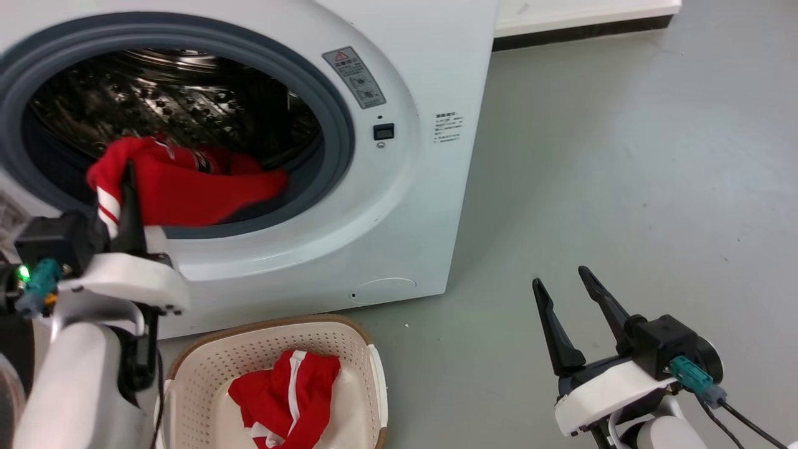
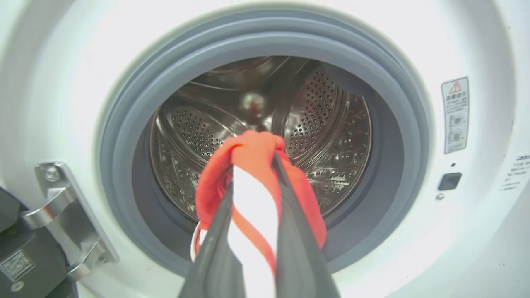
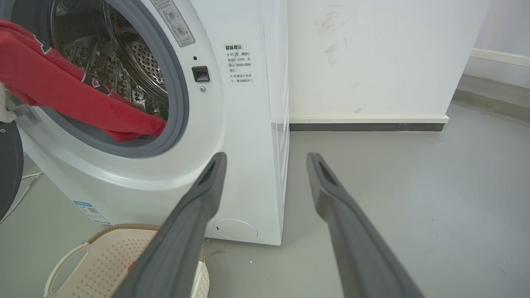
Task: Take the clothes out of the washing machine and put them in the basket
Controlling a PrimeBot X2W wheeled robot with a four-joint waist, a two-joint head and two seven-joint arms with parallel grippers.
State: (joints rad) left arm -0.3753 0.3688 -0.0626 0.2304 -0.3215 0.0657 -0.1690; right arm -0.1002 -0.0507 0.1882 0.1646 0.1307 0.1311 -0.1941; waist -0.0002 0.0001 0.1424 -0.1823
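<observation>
head view: i see the washing machine (image 1: 399, 206) with its mouth uncovered. a red garment (image 1: 193, 187) trails from the drum (image 1: 187, 100) over the lower lip of the grey seal (image 1: 340, 143). my left gripper (image 1: 129, 181) is clenched on the garment's white-striped edge at the left of the mouth. on the floor (image 1: 623, 156) just in front of the machine, the basket (image 1: 371, 355) holds one crumpled red-and-white piece (image 1: 290, 396). my right gripper (image 1: 559, 275) hangs over bare floor, released, well apart from both.

left wrist view: the left gripper (image 2: 252, 169) pinches a red fold with a white stripe (image 2: 256, 145), the steel drum (image 2: 331, 124) behind it.

right wrist view: the right gripper (image 3: 267, 155) has its jaws spread wide, grasping nothing. the red garment (image 3: 62, 95) hangs out across the seal. the basket (image 3: 74, 256) sits near the machine's foot with a bit of red inside.
</observation>
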